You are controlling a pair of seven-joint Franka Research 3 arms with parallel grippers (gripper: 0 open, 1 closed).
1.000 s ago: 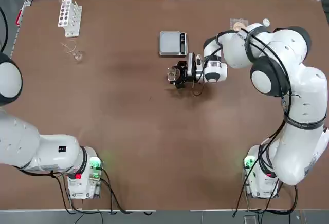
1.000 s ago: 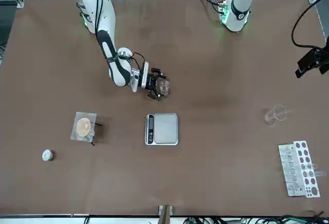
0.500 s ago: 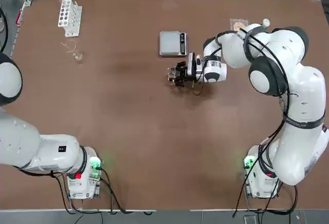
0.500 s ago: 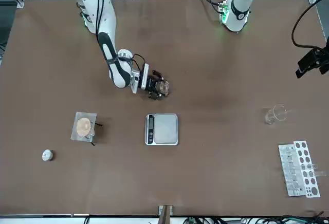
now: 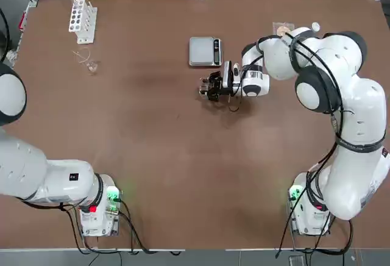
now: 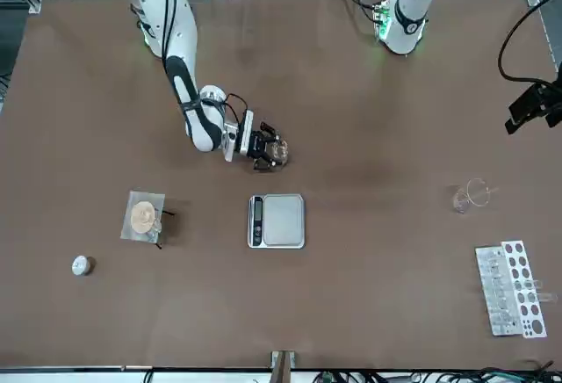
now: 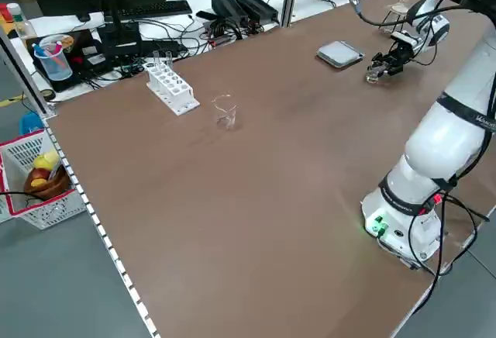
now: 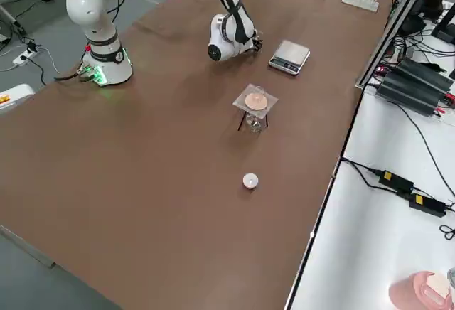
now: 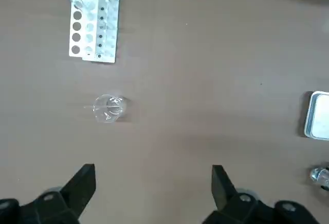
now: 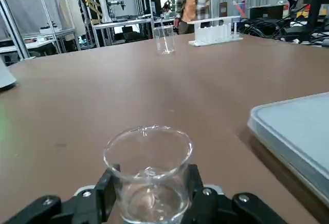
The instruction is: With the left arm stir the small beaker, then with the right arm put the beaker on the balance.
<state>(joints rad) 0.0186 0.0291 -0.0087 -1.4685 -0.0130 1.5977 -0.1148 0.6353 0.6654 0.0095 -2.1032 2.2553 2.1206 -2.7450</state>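
Note:
The small beaker [image 10: 148,175] is a tiny clear glass cylinder, and my right gripper [image 5: 210,87] is shut on it, one black finger [image 10: 105,193] pressed to each side. It is upright and low over the table, a short way nearer the robot than the balance [image 5: 205,51], a flat grey scale with a silver plate [image 6: 277,220]. In the front view the beaker [image 6: 278,148] shows at the gripper's tip. My left gripper [image 9: 151,188] hangs open and empty high above the table's left part.
A clear glass piece with a thin rod [image 5: 91,66] stands near the white test-tube rack [image 5: 82,17] at the far left. A dish with a tan disc [image 6: 145,217] and a small white bottle [image 6: 81,265] lie beyond the right arm.
My right gripper's fingers have closed onto the small beaker; a second ago they stood wide around it. The left arm has not moved.

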